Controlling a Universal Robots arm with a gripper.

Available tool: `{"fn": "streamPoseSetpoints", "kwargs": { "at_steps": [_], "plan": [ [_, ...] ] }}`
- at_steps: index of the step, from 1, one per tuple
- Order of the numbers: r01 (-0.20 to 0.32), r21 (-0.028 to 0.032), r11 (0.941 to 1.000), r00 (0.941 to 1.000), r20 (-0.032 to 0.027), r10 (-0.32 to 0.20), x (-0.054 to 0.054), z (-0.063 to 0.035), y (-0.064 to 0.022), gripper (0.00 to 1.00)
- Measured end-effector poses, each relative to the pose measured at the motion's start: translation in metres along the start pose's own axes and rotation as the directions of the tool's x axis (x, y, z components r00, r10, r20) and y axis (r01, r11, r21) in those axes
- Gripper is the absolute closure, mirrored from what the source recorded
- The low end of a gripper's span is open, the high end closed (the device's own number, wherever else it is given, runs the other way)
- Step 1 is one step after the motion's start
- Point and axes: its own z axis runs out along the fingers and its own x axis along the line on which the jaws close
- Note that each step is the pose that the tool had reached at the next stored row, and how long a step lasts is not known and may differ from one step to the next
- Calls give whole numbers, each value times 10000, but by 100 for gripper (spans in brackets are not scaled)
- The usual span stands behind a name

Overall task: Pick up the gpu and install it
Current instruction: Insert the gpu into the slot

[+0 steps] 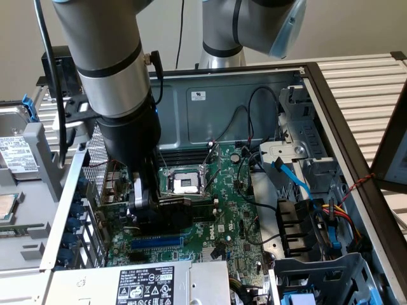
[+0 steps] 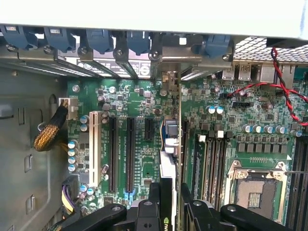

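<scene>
The gpu point(image 1: 177, 207), a black card on a green board, stands on edge over the motherboard point(image 1: 229, 216) inside the open computer case, between the CPU socket point(image 1: 186, 183) and a blue expansion slot point(image 1: 157, 241). My gripper point(image 1: 144, 202) is shut on it from above. In the wrist view the gpu point(image 2: 168, 166) runs edge-on from between my fingers point(image 2: 154, 199) toward the rear bracket openings point(image 2: 166, 67), beside two long black slots point(image 2: 130, 151). My gripper point(image 2: 169, 204) hides the card's near end. Whether the card's edge sits in a slot I cannot tell.
Blue slot clips point(image 2: 100, 39) line the case's rear wall. The power supply point(image 1: 143, 284) with its label lies at the front. Drive bays and blue and orange cables point(image 1: 318, 216) crowd the exterior view's right. A red-black wire point(image 2: 284, 89) crosses the board near the memory slots point(image 2: 211, 163).
</scene>
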Motion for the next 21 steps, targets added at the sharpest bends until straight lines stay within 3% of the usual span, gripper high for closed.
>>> {"fn": "streamPoseSetpoints", "kwargs": {
  "at_steps": [7, 11, 18, 21],
  "plan": [
    [-2, -23, 10000, 10000, -11, 2, 0, 8, 2, 73],
    [-2, -90, 10000, 10000, -11, 2, 13, 9, -19, 73],
    [-3, -122, 9999, 10000, -13, 3, 37, -49, -123, 73],
    [-4, -156, 9999, 10000, -14, 3, 48, -150, -192, 73]
  ]
}}
